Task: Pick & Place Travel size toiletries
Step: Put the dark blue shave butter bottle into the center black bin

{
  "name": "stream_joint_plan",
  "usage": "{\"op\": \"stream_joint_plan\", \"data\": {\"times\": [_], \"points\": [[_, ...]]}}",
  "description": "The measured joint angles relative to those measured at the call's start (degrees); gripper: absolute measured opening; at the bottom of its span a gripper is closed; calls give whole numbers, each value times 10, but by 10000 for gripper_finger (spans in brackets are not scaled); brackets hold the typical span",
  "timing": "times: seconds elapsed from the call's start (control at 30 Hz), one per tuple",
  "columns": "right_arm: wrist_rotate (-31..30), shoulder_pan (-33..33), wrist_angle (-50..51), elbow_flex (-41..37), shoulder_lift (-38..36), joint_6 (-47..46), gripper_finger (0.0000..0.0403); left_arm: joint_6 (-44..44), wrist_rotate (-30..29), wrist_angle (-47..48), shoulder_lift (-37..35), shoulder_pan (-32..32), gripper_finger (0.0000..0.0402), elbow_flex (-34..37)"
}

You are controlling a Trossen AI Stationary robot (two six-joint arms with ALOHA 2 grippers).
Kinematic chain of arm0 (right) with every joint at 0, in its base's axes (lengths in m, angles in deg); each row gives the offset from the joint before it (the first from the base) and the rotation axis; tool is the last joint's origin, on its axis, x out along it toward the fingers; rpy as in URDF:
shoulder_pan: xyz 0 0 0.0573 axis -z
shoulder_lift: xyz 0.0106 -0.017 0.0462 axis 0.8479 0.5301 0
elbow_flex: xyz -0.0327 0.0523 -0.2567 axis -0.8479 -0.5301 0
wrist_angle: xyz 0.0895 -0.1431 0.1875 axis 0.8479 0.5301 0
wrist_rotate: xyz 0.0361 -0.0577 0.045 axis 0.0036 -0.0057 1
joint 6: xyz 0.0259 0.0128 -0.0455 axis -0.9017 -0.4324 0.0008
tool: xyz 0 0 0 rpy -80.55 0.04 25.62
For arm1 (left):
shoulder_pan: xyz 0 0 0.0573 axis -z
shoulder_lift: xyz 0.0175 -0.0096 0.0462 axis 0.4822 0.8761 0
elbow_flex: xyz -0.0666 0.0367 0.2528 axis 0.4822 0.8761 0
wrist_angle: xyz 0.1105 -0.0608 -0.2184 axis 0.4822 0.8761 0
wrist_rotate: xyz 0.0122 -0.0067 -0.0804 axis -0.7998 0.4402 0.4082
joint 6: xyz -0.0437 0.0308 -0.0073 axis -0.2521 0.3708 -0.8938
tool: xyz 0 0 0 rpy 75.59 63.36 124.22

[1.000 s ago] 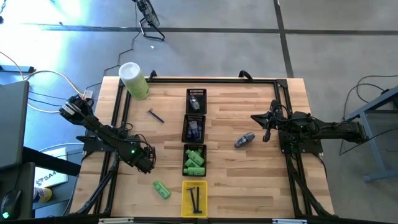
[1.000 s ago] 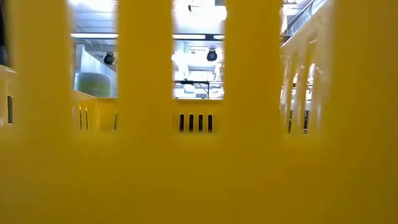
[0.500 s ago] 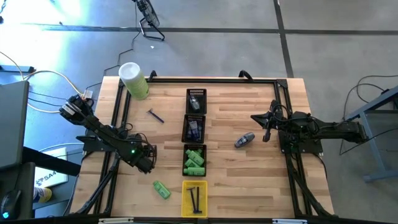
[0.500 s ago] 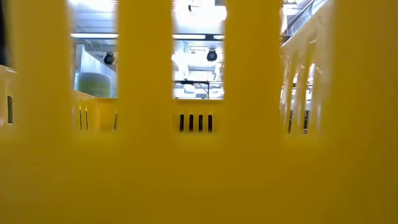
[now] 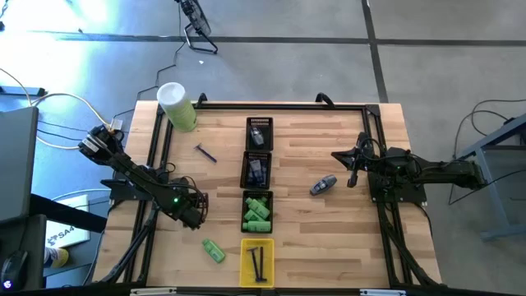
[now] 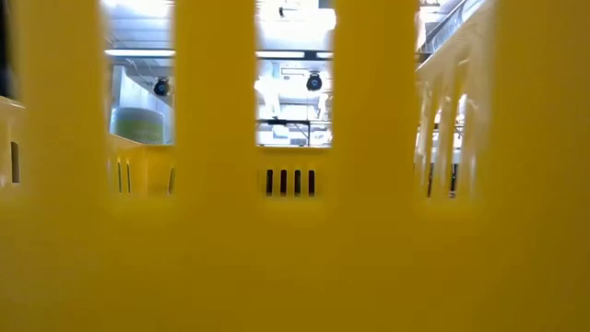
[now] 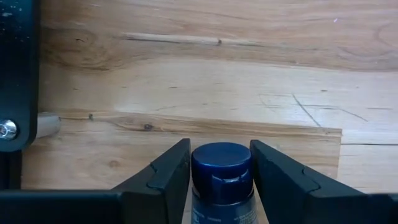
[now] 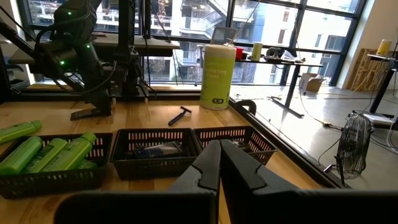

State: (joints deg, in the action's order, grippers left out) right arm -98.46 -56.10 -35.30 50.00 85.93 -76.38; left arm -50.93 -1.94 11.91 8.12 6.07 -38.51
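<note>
**Left gripper closes on a blue-capped bottle at the worktop's left side**

The left gripper [image 7: 220, 177] is low over the wooden worktop [image 5: 329, 131] on its left side, and the left wrist view shows its two fingers [image 7: 168, 177] pressed against either side of a small bottle with a dark blue cap [image 7: 221, 171], holding it between them. From above the bottle itself is hidden under the arm [image 5: 187, 212].

The right gripper [image 8: 219, 163] waits on the right side of the worktop with its fingers together and nothing between them. Just to its left lies a grey-blue oval piece [image 5: 323, 184], apart from it.

Down the middle of the worktop runs a column of four small trays. The farthest black tray [image 5: 259, 134] holds a dull grey item, the next black tray [image 5: 256, 170] holds dark bluish pieces, the third black tray [image 5: 257, 212] is filled with bright green bottles [image 8: 46, 155], and the nearest, a yellow tray [image 5: 257, 261], holds thin dark sticks [image 5: 260, 261]. The low view shows only this tray's yellow slotted walls up close.

One loose green bottle [image 5: 214, 251] lies just left of the yellow tray. A thin dark razor [image 5: 205, 153] lies between the trays and a big pale-green cylinder [image 5: 177, 106] at the far left corner
</note>
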Motion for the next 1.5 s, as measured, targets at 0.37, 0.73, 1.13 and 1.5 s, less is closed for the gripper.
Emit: {"op": "stream_joint_plan", "data": {"times": [0.37, 0.73, 1.13, 1.5], "points": [[0, 0, 0, 0, 0, 0, 2, 1, 0, 0, 0, 0, 158, 0], [0, 0, 0, 0, 0, 0, 2, 5, 0, -1, 0, 0, 126, 0], [0, 0, 0, 0, 0, 0, 2, 6, 1, -2, 0, 0, 132, 0], [0, 0, 0, 0, 0, 0, 2, 17, -7, -3, 0, 0, 133, 0]]}}
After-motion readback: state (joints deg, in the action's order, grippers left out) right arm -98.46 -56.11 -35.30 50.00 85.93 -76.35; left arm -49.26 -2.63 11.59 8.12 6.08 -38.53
